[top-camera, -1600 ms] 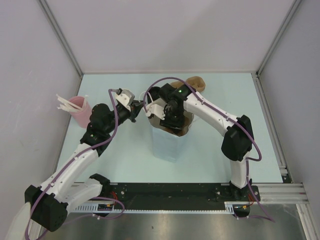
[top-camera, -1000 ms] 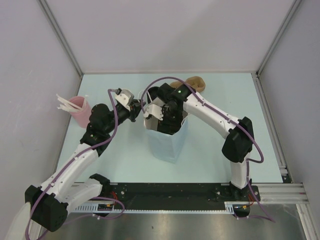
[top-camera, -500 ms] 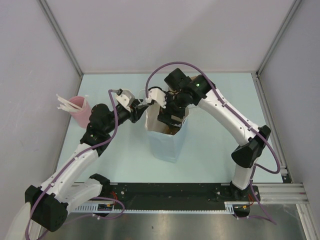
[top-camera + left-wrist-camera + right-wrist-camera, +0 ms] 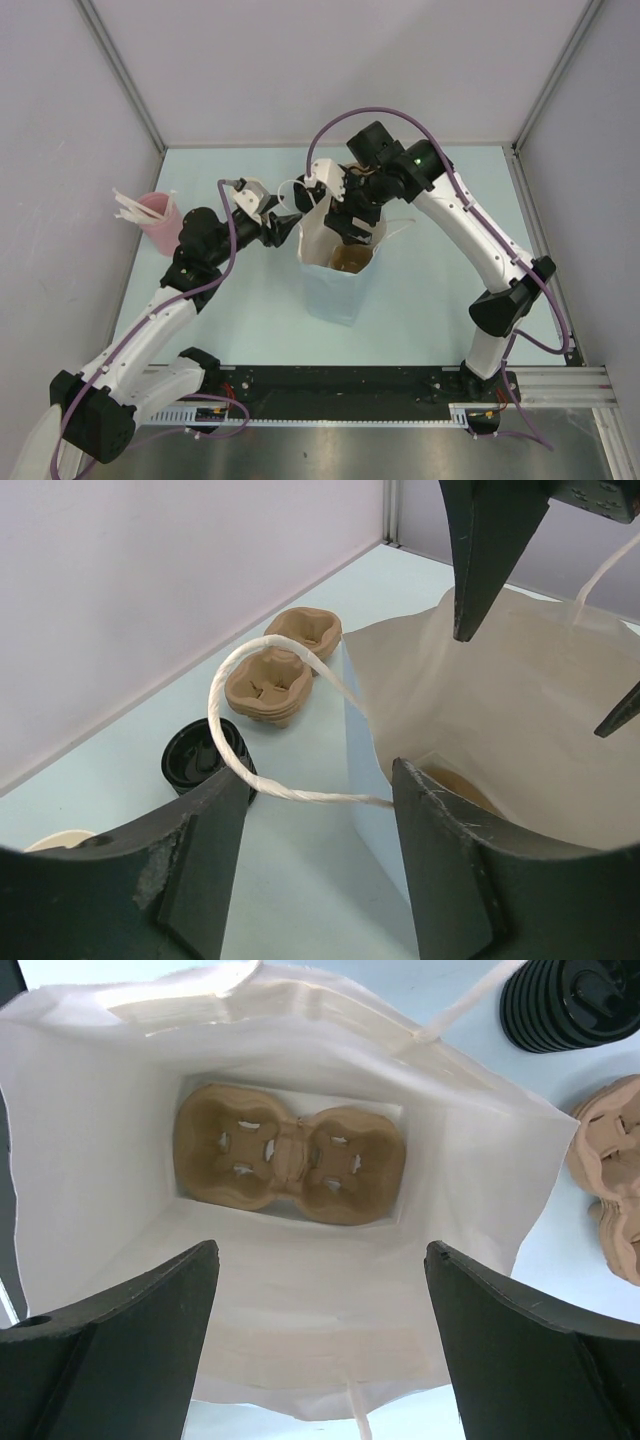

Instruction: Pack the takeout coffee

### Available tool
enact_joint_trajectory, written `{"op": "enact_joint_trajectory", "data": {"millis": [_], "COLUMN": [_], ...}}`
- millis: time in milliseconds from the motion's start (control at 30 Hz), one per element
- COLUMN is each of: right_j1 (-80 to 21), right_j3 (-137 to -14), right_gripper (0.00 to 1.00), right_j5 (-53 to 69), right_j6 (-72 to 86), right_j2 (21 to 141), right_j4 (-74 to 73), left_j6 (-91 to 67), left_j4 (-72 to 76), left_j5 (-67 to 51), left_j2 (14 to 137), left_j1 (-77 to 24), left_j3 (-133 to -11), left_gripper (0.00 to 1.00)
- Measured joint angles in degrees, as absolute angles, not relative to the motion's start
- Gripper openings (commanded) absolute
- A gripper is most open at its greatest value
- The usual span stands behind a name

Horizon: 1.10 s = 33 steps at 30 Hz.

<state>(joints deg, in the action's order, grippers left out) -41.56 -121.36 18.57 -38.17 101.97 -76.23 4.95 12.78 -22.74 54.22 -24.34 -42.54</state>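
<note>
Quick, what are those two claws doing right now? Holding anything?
Left gripper: open, the string handle runs between its fingers, unpinched.
Right gripper: open, empty, over the paper bag.

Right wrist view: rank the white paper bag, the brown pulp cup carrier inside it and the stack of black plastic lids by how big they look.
1. White paper bag
2. Brown pulp cup carrier
3. Stack of black plastic lids, cropped by the frame edge, so this rank is less certain.

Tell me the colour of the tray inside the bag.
Brown tray; right wrist view shows it best.
</note>
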Motion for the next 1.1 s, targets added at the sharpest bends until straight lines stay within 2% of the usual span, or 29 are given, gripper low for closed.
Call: {"op": "enact_joint_trajectory", "data": {"millis": [267, 367, 500, 800, 1100], "right_j1": [-41.6, -41.5, -41.0, -36.2, -30.9], "right_j3": [-121.3, -121.5, -123.0, -127.0, -123.6], "right_gripper": [0.89, 0.89, 0.89, 0.89, 0.93], "right_j5": [19.0, 19.0, 19.0, 18.7, 17.3], "right_j6": [-38.2, -38.1, -37.6, -34.3, -33.0], "right_j2": [101.9, 101.9, 101.9, 101.6, 100.5], "right_j4": [-76.3, -76.2, -76.0, -72.4, -66.8], "left_j6": [5.0, 5.0, 5.1, 7.0, 13.1], "left_j4": [12.7, 12.6, 12.1, 7.8, -1.1], "left_j5": [-22.9, -22.9, -23.2, -25.9, -28.4], "left_j2": [54.2, 54.2, 54.2, 54.2, 53.1], "left_j1": [-24.3, -24.3, -24.3, -24.3, -24.3], "left_j3": [-42.7, -43.0, -43.6, -47.3, -54.7], "left_gripper": [0.76, 0.84, 1.00, 1.00, 1.00]}}
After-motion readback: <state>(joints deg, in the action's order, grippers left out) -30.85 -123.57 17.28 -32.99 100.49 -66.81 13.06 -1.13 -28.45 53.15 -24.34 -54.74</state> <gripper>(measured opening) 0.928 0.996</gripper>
